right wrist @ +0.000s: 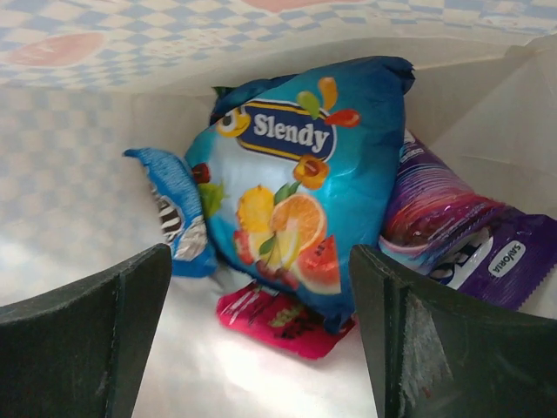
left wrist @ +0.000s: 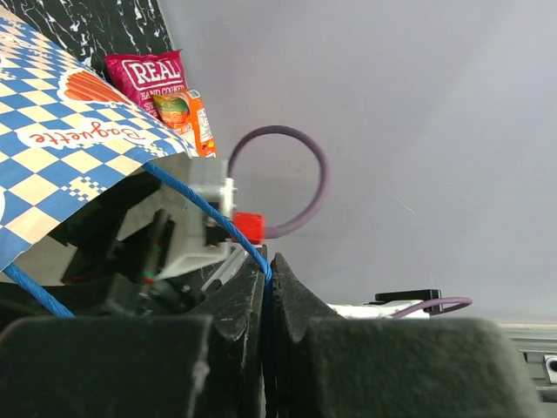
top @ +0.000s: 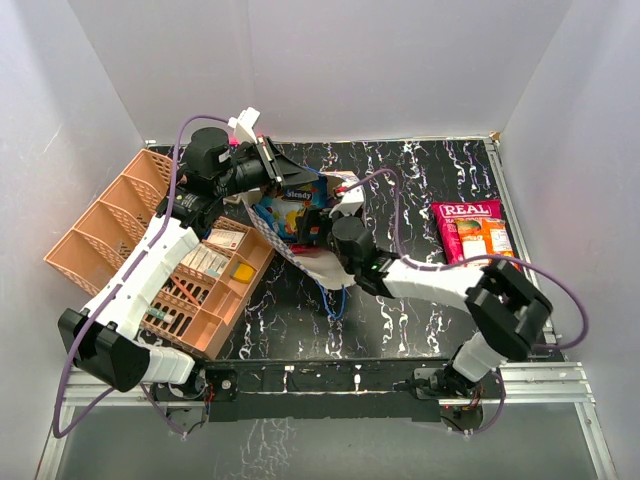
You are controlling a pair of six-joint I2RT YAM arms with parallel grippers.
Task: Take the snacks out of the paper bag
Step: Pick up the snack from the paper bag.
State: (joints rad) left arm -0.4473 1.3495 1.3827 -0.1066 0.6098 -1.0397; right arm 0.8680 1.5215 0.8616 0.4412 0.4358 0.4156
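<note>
The paper bag (top: 312, 266) lies with its mouth toward the arms. My left gripper (left wrist: 268, 266) is shut on its blue cord handle (left wrist: 209, 213) and holds the chequered side (left wrist: 52, 148) up. My right gripper (right wrist: 261, 287) is inside the bag, open, with nothing between its fingers. Just ahead of it lie a blue Slendy packet (right wrist: 305, 174), a purple packet (right wrist: 470, 235), a flat magenta packet (right wrist: 283, 322) and a small blue packet (right wrist: 178, 213). Two snacks lie outside on the table at the right: a magenta REAL packet (top: 467, 225) and an orange packet (top: 492, 238).
A peach latticed basket (top: 130, 240) with bottles and tubes stands at the left under my left arm. White walls close in the black marbled table (top: 420, 170) on three sides. A metal rail (top: 380, 378) runs along the near edge.
</note>
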